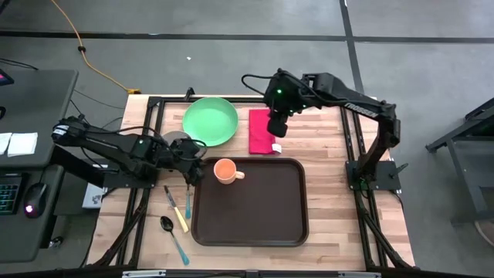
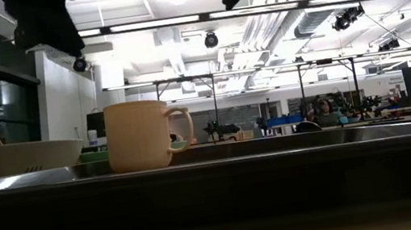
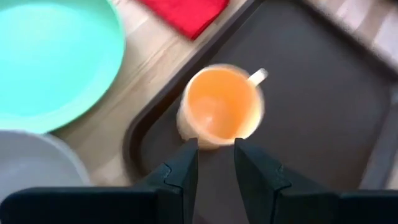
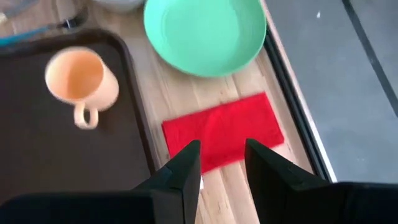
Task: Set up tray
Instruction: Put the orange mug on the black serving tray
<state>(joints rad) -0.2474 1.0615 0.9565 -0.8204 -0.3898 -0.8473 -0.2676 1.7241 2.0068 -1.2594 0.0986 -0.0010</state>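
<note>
Resting on the wooden surface (image 1: pixel 324 185), the tray (image 1: pixel 255 208) carries an orange mug (image 1: pixel 225 171) in its corner nearest the green plate (image 1: pixel 210 120).

Left tool (image 3: pixel 216 163) hovers just off that same tray corner, its fingers parted around empty air, the mug just ahead of them but not held. Right tool (image 4: pixel 222 163) hangs above the red napkin (image 4: pixel 224 130), which lies beside the tray's far edge and next to the green plate; its fingers are also apart and grasp nothing. A grey bowl (image 3: pixel 31 165), a spoon (image 1: pixel 171 234) and other cutlery lie beside the tray's left edge.
</note>
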